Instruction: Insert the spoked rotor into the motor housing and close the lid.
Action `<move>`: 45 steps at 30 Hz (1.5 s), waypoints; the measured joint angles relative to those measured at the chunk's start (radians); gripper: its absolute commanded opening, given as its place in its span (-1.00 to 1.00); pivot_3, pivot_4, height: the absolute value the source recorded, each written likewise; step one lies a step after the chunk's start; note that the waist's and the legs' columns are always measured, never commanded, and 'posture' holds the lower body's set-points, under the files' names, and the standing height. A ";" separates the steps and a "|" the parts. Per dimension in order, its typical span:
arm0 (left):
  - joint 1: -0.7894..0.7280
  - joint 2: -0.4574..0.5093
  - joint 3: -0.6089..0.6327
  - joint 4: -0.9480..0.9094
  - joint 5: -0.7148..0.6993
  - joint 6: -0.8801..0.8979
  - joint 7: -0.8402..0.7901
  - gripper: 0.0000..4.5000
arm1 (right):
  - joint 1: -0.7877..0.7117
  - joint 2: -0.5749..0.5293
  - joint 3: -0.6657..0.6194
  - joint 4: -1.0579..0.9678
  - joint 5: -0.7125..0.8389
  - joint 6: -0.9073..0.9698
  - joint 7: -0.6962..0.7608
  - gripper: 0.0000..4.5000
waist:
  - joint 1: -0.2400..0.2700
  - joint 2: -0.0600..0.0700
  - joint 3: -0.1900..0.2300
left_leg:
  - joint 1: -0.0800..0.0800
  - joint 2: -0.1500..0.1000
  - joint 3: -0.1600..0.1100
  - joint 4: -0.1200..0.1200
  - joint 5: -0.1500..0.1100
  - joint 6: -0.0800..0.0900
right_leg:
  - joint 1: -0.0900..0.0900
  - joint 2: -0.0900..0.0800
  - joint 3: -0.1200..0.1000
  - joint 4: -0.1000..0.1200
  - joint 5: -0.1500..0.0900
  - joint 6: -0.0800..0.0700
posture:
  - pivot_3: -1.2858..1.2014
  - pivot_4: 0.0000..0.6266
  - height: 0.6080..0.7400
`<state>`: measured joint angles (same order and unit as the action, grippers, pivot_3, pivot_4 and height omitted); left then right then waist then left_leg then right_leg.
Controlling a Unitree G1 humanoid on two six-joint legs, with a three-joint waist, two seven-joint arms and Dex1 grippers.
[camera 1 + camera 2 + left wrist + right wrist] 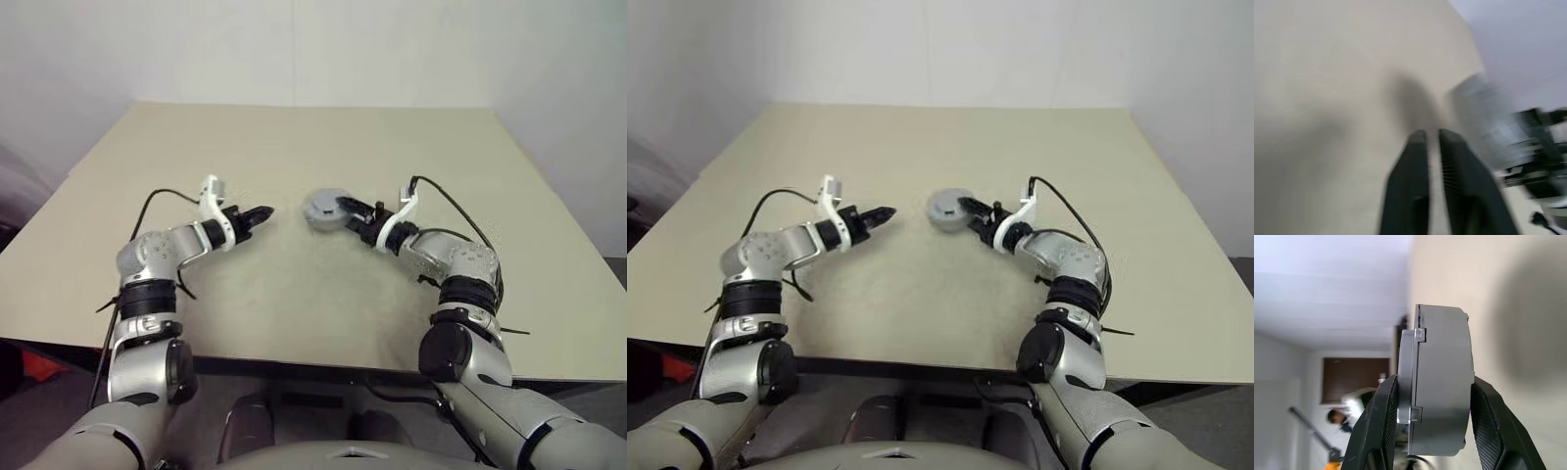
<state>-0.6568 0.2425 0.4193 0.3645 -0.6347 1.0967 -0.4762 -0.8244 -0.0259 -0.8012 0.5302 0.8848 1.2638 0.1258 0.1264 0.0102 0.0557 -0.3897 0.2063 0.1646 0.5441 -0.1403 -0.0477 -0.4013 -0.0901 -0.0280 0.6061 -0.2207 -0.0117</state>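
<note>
My right gripper (343, 208) is shut on the motor housing (321, 207), a round silver-grey part held level just above the middle of the table. In the right wrist view the housing (1444, 382) sits clamped between the two black fingers (1378, 421), with a flat grey lid (1406, 382) lying against one face. The spoked rotor is hidden from view. My left gripper (263, 212) hovers to the left of the housing, a short gap away, pointing toward it. Its fingers (1415, 166) are parted only slightly, with nothing between them.
The beige table (294, 294) spreads wide around both arms, with a white wall behind its far edge. Black cables loop from both wrists. In the right wrist view a person (1337, 417) shows far off by a dark doorway.
</note>
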 measured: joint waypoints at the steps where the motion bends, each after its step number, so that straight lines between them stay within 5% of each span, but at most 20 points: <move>1: 0.006 -0.001 0.012 0.000 -0.005 0.000 0.006 -0.32 | -0.013 0.004 -0.003 -0.016 0.023 0.008 -0.011 -0.10 | 0.003 0.000 0.000 | -0.001 0.000 0.000 0.000 0.000 0.000 | 0.000 0.000 -0.001 0.000 0.001 0.002 | 0.03 -1.00 1.00; 10: 0.010 -0.015 0.064 -0.001 -0.077 -0.002 0.032 0.99 | -0.033 0.016 0.018 -0.051 0.108 0.059 -0.073 -0.10 | 0.008 0.000 0.000 | -0.001 0.000 -0.001 0.002 0.000 0.000 | 0.000 0.000 -0.001 0.001 0.002 0.003 | 0.03 -1.00 1.00; 19: -0.008 -0.045 0.148 -0.004 -0.329 0.248 0.026 0.99 | 0.026 0.013 0.082 -0.107 0.138 0.139 -0.075 -0.10 | 0.010 0.000 0.000 | -0.002 0.000 -0.001 0.002 0.000 -0.001 | 0.000 0.000 -0.001 0.001 0.002 0.003 | 0.03 -1.00 1.00; 34: -0.113 -0.118 0.089 0.170 -0.343 0.198 0.003 0.99 | 0.053 0.035 0.153 -0.211 0.212 0.211 -0.066 -0.10 | 0.026 -0.001 0.000 | -0.003 0.000 -0.002 0.005 0.001 -0.001 | 0.001 0.000 0.000 0.001 0.003 0.006 | 0.03 -1.00 1.00; 42: -0.115 -0.098 0.070 0.176 -0.345 0.190 -0.027 0.03 | 0.074 0.008 0.174 -0.198 0.218 0.182 -0.029 -0.10 | 0.025 -0.001 0.000 | -0.003 0.000 -0.002 0.007 0.001 -0.001 | 0.001 0.000 0.000 0.002 0.004 0.006 | 0.03 -1.00 1.00; 45: -0.115 -0.097 0.074 0.176 -0.348 0.190 -0.034 0.01 | 0.074 0.008 0.181 -0.194 0.219 0.171 -0.022 -0.10 | 0.026 -0.001 0.000 | -0.004 0.000 -0.003 0.009 0.001 -0.001 | 0.002 0.000 0.000 0.002 0.004 0.006 | 0.03 -1.00 1.00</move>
<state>-0.7714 0.1454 0.4934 0.5408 -0.9831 1.2867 -0.5100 -0.7507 -0.0179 -0.6197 0.3363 1.1040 1.4349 0.1037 0.1520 0.0096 0.0557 -0.3934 0.2059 0.1616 0.5526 -0.1397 -0.0487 -0.3998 -0.0904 -0.0284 0.6085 -0.2168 -0.0054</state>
